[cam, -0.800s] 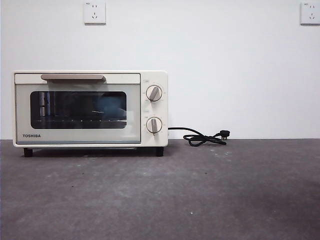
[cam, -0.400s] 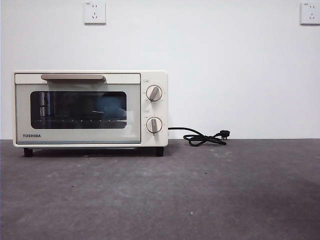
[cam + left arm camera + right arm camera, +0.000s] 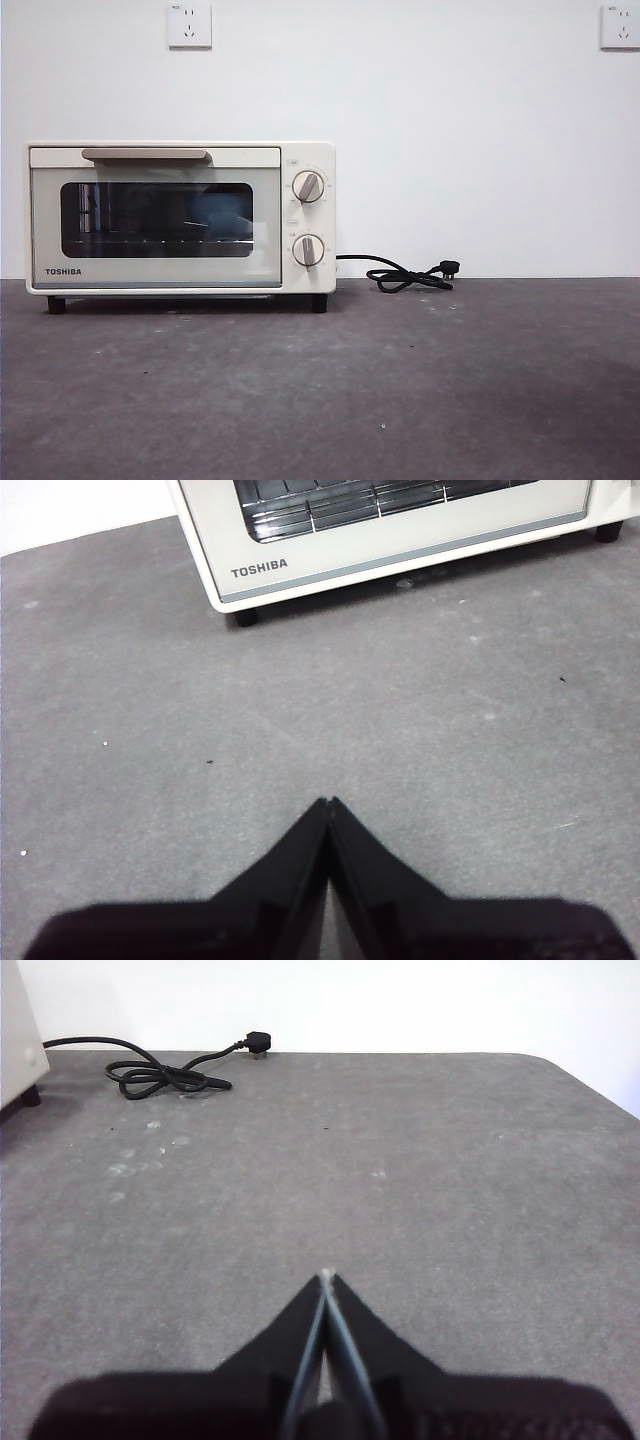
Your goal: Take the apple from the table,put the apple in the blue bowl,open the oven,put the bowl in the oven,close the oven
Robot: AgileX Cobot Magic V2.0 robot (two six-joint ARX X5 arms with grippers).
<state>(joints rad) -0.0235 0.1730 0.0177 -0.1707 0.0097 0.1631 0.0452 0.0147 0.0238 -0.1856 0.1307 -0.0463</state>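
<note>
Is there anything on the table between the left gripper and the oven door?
Nothing visible. In the left wrist view, only bare table lies between the left gripper, whose jaws are shut, and the oven. Its door is closed, with something blue showing through the glass in the front view.

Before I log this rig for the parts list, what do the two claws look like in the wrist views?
Both look alike. The left claw has two matte black jaws, broad at the base and tapering to a sharp point, forming a triangle. The right claw has the same black wedge shape, with a thin pale edge along the seam and tip. No cables, markings or labels show on either.
</note>
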